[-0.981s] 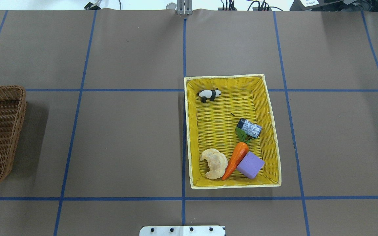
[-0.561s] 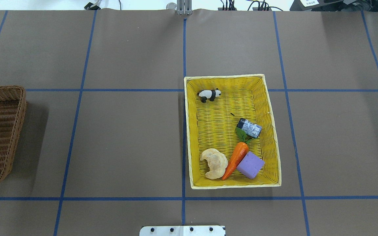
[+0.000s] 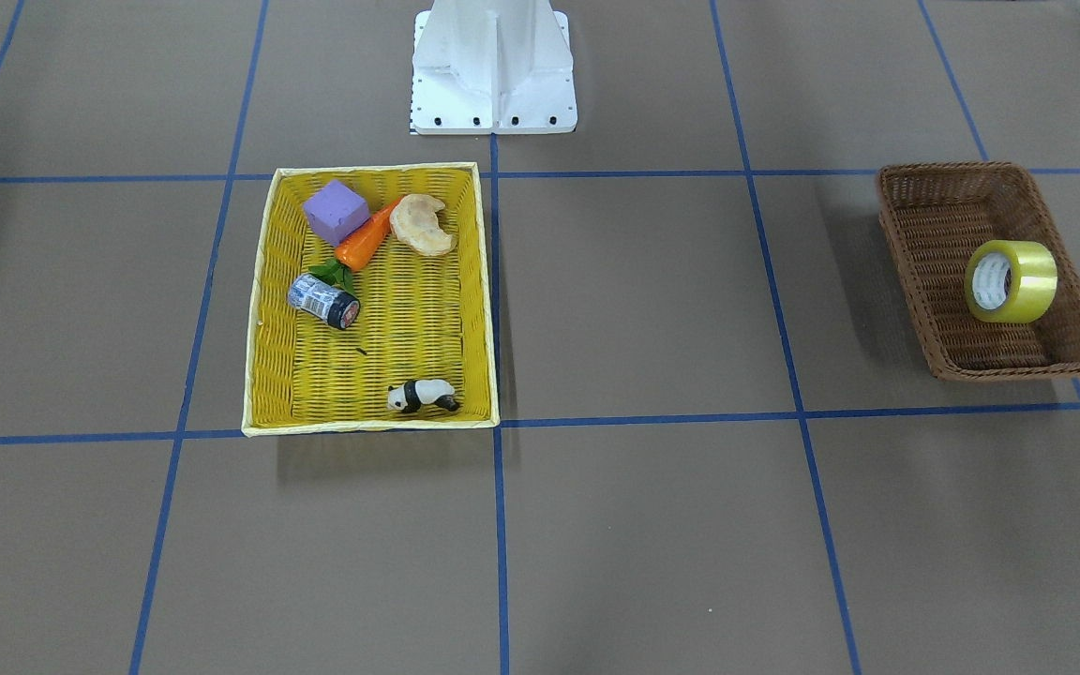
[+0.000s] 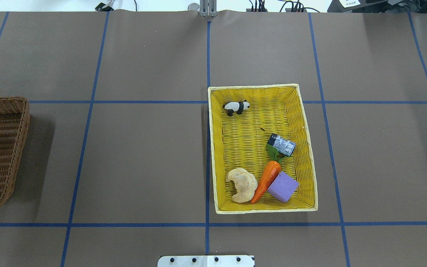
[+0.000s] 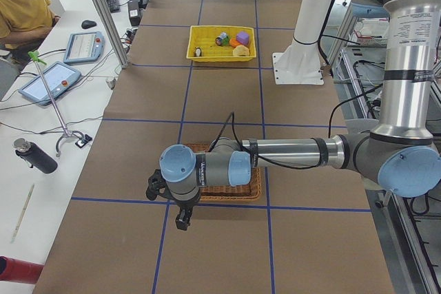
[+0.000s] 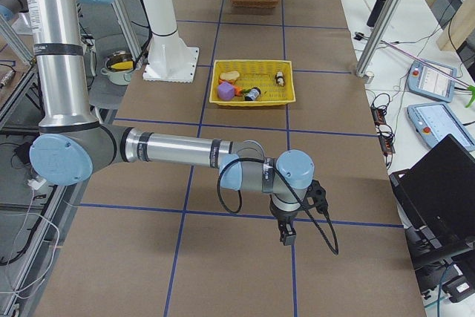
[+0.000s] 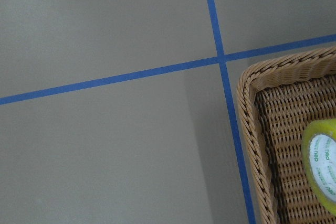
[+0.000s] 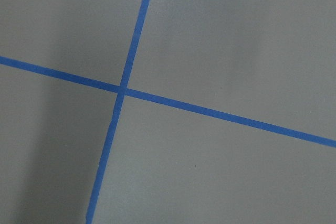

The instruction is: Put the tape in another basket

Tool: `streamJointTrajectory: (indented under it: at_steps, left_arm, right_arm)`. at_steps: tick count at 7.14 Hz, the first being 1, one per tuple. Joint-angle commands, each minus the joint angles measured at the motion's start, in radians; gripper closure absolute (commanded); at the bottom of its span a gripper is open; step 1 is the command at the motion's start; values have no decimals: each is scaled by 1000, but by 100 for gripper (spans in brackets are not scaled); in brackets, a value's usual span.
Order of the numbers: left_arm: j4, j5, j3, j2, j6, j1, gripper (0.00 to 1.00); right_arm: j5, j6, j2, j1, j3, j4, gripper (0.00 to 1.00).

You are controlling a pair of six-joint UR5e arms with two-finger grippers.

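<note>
Standing inside the woven wicker basket (image 3: 920, 246) is translucent tape (image 3: 1012, 281) (white core).

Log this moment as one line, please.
tape: in brown basket | left gripper: by basket | right gripper: over table | jaws: unclear

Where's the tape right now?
The tape sits inside the brown wicker basket on the robot's left, at the right of the front-facing view, well apart from the yellow basket.
</note>
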Motion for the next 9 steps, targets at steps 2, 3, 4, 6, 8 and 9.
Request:
streamJointTrajectory:
  at_steps: [2,3,4,6,8,9]
  left_arm:
    - [4,0,9,0,0,0,1]
    - [4,0,9,0,0,0,1]
    - [4,0,9,0,0,0,1]
    - [3,0,6,0,-2,0,1]
    - [3,-2,-5,-1,-2,0,1]
    - [1,-2,-5,-1,-2,0,1]
  right_arm:
    - [0,-1,-4,0,1,0,0]
    - [2,-1,-4,0,1,0,0]
    - [2,-1,-4,0,0,0,0]
    - [0,-9,-8,0,-2,22,0]
    - [-8,-13,-33,0,-13,106,0]
    - [-3,-16,-39,0,-43,112,0]
